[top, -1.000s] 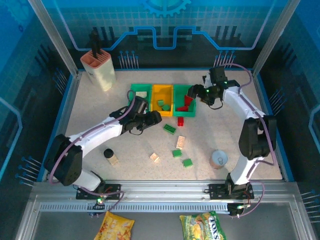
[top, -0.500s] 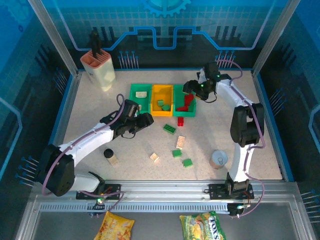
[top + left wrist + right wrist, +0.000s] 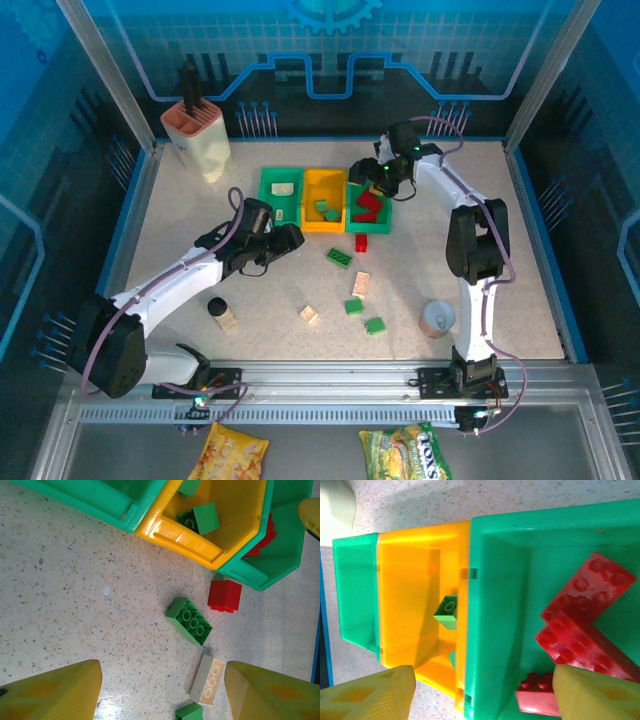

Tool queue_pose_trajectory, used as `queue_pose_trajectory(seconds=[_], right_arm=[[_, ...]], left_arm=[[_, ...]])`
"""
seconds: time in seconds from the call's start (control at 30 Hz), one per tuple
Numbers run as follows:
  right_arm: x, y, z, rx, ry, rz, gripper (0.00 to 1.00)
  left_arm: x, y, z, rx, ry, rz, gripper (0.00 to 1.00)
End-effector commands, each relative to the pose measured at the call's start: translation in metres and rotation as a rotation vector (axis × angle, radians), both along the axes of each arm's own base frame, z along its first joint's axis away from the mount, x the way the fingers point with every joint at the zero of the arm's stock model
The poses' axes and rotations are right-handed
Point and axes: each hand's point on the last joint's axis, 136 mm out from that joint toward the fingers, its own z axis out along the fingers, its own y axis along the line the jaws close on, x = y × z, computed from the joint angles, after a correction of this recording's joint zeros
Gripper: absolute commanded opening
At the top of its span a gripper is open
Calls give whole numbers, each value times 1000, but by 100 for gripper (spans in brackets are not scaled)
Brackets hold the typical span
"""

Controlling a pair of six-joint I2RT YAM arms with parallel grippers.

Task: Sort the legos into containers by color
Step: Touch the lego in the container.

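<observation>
Jaws of left gripper (image 3: 161, 692) wide apart in the left wrist view, nothing between them, hanging over speckled tabletop (image 3: 75, 595). Below: oblong green brick (image 3: 189, 621), red brick (image 3: 224, 595) near it and close to the bins' near wall, cream brick (image 3: 208, 680) closer to the fingers. Green bricks inside orange-yellow bin (image 3: 175, 536).

Right wrist view: right gripper (image 3: 480, 695) jaws likewise spread, gripping nothing, above right green bin (image 3: 500, 580) with red bricks (image 3: 587, 600) piled within. Two green pieces in the orange-yellow bin alongside.

Top view: three bins in a row towards the table's far edge, left green bin (image 3: 265, 200) holding a cream piece. Loose legos (image 3: 354, 306) scattered mid-table, nearer the front edge. Cream-and-pink holder (image 3: 198, 140) at the far left corner, grey cup (image 3: 437, 319) near the front right, tan piece with black cap (image 3: 220, 312) front left. Blue panelled walls all around. Two snack bags (image 3: 228, 455) beyond the front rail.
</observation>
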Motion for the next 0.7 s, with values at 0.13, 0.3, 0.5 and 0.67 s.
queue_pose_trajectory(seconds=[0.13,0.3,0.5,0.67], right_arm=[[-9,8,25,-10,-15,37,73],[-35,-14,31,-121,-21,28,72],[-79,-41,23,-284,8,1,71],[-109,-46,11,-399,14,-59,68]], left_arm=[[-5,5,4,-5,1,2,67],[-2,4,1,20,10,-14,67],[3,6,-4,90,21,-46,66],[4,10,-12,137,36,-65,66]])
